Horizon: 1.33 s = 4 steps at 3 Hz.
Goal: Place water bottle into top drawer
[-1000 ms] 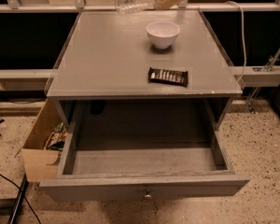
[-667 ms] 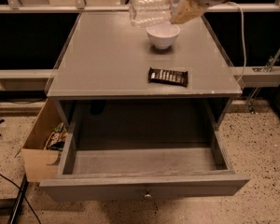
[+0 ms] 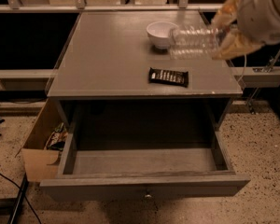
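Note:
My gripper [image 3: 224, 31] comes in from the upper right and is shut on the water bottle [image 3: 193, 42], a clear ribbed plastic bottle held on its side in the air above the right part of the cabinet top. The bottle's cap end is hidden in the fingers [image 3: 233, 43]. The top drawer [image 3: 144, 183] is pulled wide open below the cabinet top, its inside bare, a small round knob [image 3: 148, 196] on its front. The bottle is behind and above the drawer opening.
A white bowl [image 3: 159, 33] stands on the grey cabinet top [image 3: 107, 55] just left of the bottle. A dark candy bar [image 3: 168, 77] lies near the top's front edge. A cardboard box [image 3: 42, 148] with clutter stands on the floor at the left.
The gripper with the bottle has come down and forward from the far top edge, now to the right of the bowl. The view has not moved.

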Each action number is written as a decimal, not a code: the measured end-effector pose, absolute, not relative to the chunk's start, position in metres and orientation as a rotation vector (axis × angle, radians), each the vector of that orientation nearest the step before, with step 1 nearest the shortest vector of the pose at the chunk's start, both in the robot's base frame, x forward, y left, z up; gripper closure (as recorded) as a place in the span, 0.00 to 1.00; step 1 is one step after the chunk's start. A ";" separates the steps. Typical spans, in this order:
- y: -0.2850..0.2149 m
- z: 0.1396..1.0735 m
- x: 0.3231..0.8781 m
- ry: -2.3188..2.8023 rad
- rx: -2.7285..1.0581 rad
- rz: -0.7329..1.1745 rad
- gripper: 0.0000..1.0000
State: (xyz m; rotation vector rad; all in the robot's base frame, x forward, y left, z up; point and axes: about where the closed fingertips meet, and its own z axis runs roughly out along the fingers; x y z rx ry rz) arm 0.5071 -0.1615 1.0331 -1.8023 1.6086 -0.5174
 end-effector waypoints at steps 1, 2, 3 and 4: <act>-0.179 1.011 0.474 1.707 -1.763 -0.447 1.00; -0.164 0.980 0.461 1.709 -1.759 -0.343 1.00; -0.132 0.943 0.463 1.620 -1.800 -0.257 1.00; -0.093 0.894 0.486 1.481 -1.890 -0.214 1.00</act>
